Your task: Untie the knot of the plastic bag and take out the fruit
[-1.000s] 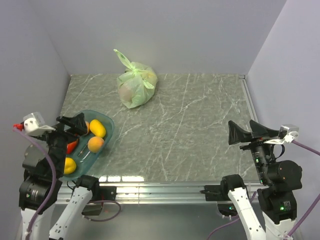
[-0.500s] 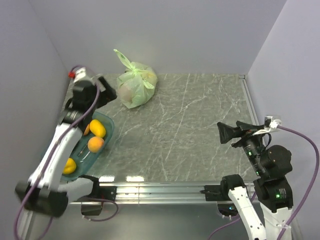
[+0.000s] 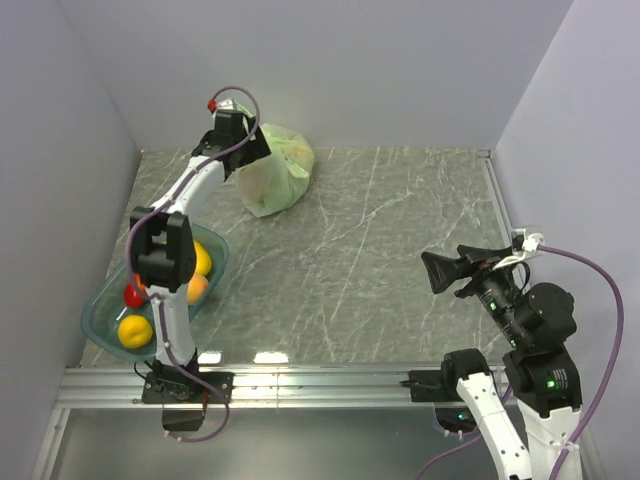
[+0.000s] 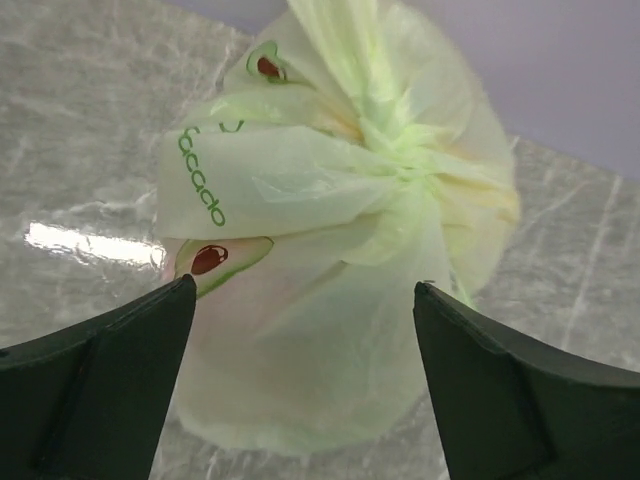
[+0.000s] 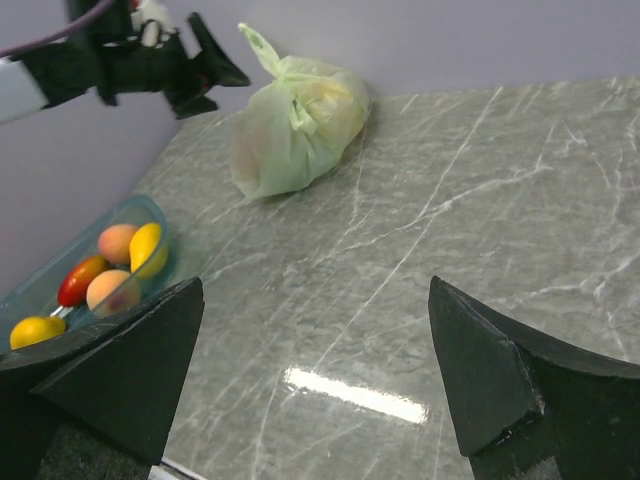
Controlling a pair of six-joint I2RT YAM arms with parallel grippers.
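The pale-green plastic bag [image 3: 281,176] sits tied at the back left of the table. In the left wrist view the bag [image 4: 330,250] fills the frame, and its knot [image 4: 392,140] is bunched near the top. A dim pinkish fruit [image 4: 250,320] shows through the film. My left gripper [image 4: 304,285] is open, its fingers apart on either side of the bag without touching it. In the top view the left gripper [image 3: 247,147] hides the knot. My right gripper [image 3: 441,272] is open and empty, far to the bag's right. The right wrist view shows the bag [image 5: 295,135] and its pointed tail [image 5: 256,42].
A teal-blue transparent tray [image 3: 93,326] stands at the near left holding a lemon [image 3: 135,331], a mango [image 3: 201,259] and other fruit, partly under the left arm. The tray [image 5: 40,285] also shows in the right wrist view. Walls close the back and both sides.
My left arm has swung from above the tray out to the back, bringing its open gripper up to the bag. My right gripper has shifted slightly left and lower.
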